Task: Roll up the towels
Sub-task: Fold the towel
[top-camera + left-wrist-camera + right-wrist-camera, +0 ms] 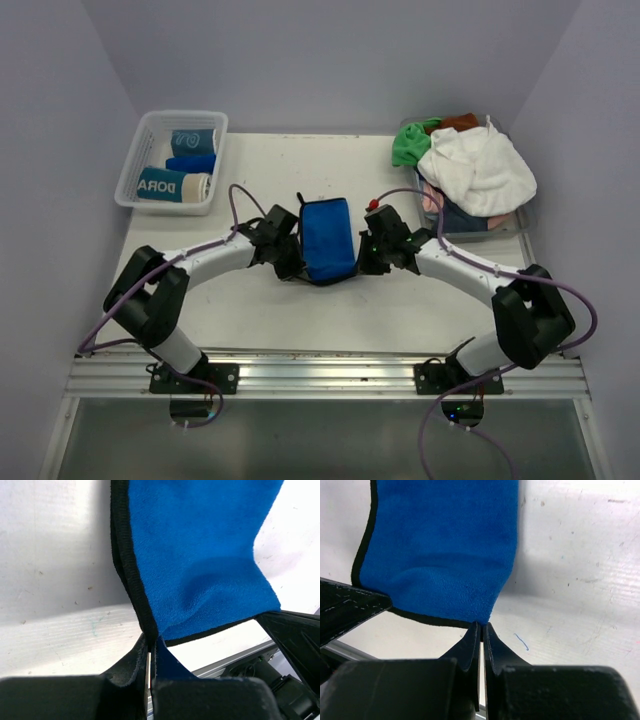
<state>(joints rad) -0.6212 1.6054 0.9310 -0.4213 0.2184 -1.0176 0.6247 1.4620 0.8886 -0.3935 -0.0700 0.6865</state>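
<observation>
From above, the blue towel [328, 238] has its near edge raised off the table [300, 320] between my arms. On the left wrist view, the left pincer [150, 652] is clamped on its near corner. On the right wrist view, the right pincer [482, 630] pinches the other near corner (both held, I judge, to start an even roll).

blue towel [440, 545] cut off at top edge, corner tip hidden between fingers [469, 650]
</observation>
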